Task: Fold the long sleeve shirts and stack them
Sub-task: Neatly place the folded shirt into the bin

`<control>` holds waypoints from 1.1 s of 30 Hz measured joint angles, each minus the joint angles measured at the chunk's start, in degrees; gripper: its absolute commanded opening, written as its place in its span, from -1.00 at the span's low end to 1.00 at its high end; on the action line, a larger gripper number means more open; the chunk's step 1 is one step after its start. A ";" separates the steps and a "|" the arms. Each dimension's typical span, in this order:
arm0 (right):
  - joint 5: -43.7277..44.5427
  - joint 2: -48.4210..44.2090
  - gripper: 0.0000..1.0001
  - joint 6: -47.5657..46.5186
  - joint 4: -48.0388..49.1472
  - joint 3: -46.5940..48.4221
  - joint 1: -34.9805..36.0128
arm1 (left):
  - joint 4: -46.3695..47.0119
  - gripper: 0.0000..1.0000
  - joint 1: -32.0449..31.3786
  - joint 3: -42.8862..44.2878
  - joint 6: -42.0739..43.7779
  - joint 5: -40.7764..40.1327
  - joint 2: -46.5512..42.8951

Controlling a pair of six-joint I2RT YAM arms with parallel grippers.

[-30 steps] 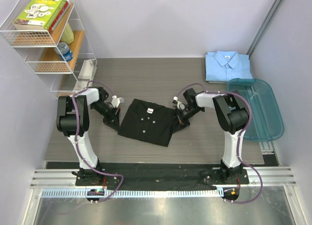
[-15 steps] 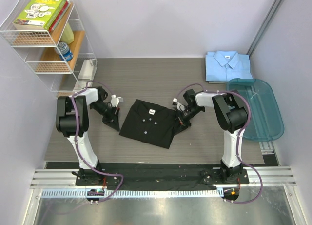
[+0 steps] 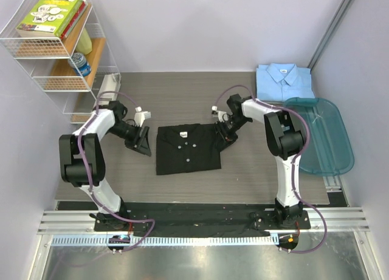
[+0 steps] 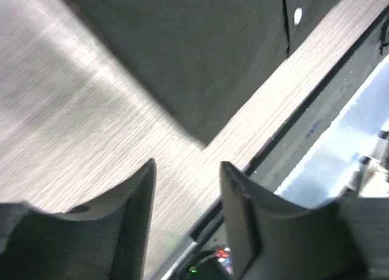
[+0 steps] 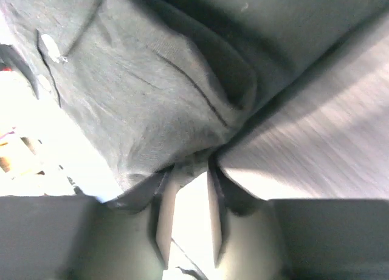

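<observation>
Top external: black shirt (image 3: 187, 149) lies folded to a rough rectangle, buttons showing. The light blue shirt (image 3: 284, 81) is folded too, well apart, beyond and to the right of the black shirt, w/ the teal tub (image 3: 328, 164) further right still. R gripper (image 3: 222, 129) sits on the black shirt's far right corner. Right wrist cam shows the jaws nearly together w/ cloth bunched into the tips, but they're opening, so I read it as having let go of that corner. L gripper (image 3: 143, 141) is just beside the black shirt's left edge, jaws apart, only bare table between them, nearest shirt corner ahead of the fingers, so it's holding nothing

Risks as I see them: you've got no corner held. Lift or drag toward the light blue shirt like this & the black shirt prob stays behind. Pinch looks shallow, may slip. If L closes where it is, it grabs air. Get L onto the left edge before you move
</observation>
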 measured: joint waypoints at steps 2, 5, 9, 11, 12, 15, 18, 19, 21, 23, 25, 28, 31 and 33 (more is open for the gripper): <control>1.92 -0.31 -0.01 -2.67 -1.70 2.19 -0.96 | -0.11 0.11 0.61 1.20 1.03 0.24 -2.03; 5.22 -1.31 0.08 -6.05 -3.48 4.59 -2.78 | 0.83 0.11 0.74 4.70 1.05 0.11 -2.23; 7.65 -4.63 0.09 -8.33 -5.09 5.75 -4.44 | 4.46 0.11 0.11 9.03 -0.76 -0.68 0.24; 7.72 -6.21 0.08 -8.70 -5.44 6.16 -4.66 | 6.60 0.12 -0.35 9.55 -2.21 -1.25 1.66; 7.50 -6.93 0.08 -8.72 -5.35 6.29 -4.61 | 7.63 0.12 -0.94 9.55 -2.99 -1.77 2.40; 5.16 -7.80 0.08 -7.61 -4.79 6.45 -4.31 | 10.54 0.12 -3.48 9.53 -5.44 -3.21 4.26; 3.26 -7.48 0.10 -5.42 -3.34 6.47 -3.87 | 13.16 0.12 -6.21 9.53 -7.78 -4.81 5.57; 2.93 -7.32 0.11 -4.74 -2.84 6.47 -3.72 | 13.99 0.11 -6.95 9.53 -8.39 -5.20 6.08; 2.54 -6.75 0.12 -3.45 -1.57 6.47 -3.32 | 15.21 0.10 -8.22 9.53 -9.46 -5.88 7.32; 2.38 -5.88 0.04 -2.71 -0.48 6.47 -2.97 | 15.85 0.04 -8.87 9.57 -10.23 -6.80 8.90; 2.32 -4.33 -0.10 -1.92 0.50 6.47 -2.64 | 16.11 -0.07 -9.22 9.66 -11.06 -7.45 10.64; 2.27 -2.19 -0.24 -1.27 1.27 6.47 -2.27 | 16.52 -0.32 -9.66 9.66 -11.78 -8.15 12.59; 2.32 -0.61 -0.52 -0.66 1.77 6.64 -2.10 | 17.14 -0.55 -9.81 9.66 -12.79 -8.44 13.20; 2.38 0.66 -0.76 -0.20 2.01 7.56 -2.08 | 17.57 -0.69 -9.81 9.86 -13.20 -8.61 13.20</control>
